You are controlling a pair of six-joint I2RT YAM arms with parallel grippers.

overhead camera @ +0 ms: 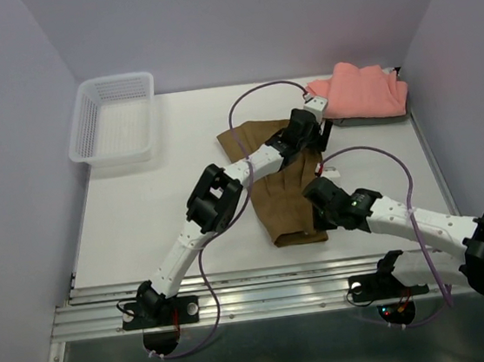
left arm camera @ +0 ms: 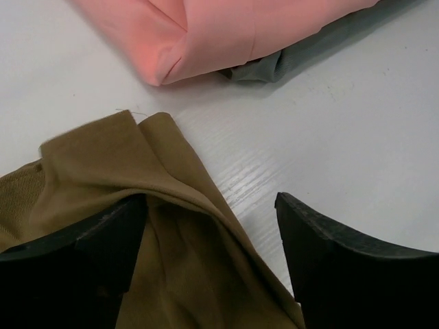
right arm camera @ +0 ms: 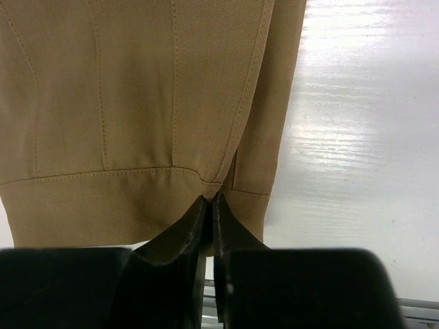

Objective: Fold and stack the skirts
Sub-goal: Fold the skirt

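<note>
White table (overhead camera: 140, 210) under olive-brown skirt (overhead camera: 289, 210), lilac walls (overhead camera: 9, 129) around.

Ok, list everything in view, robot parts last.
basket: one, white plastic mesh, far left of the table.
olive-brown skirt: one, mid-table, partly folded.
salmon-pink skirt: one, folded, far right, lying on the grey one.
grey skirt: one, under the pink one, only its edge showing.
table: one, white.
cables: two, purple, looping from the arms.
left gripper: open, at the olive-brown skirt's far corner.
right gripper: shut on the olive-brown skirt's near edge.
</note>
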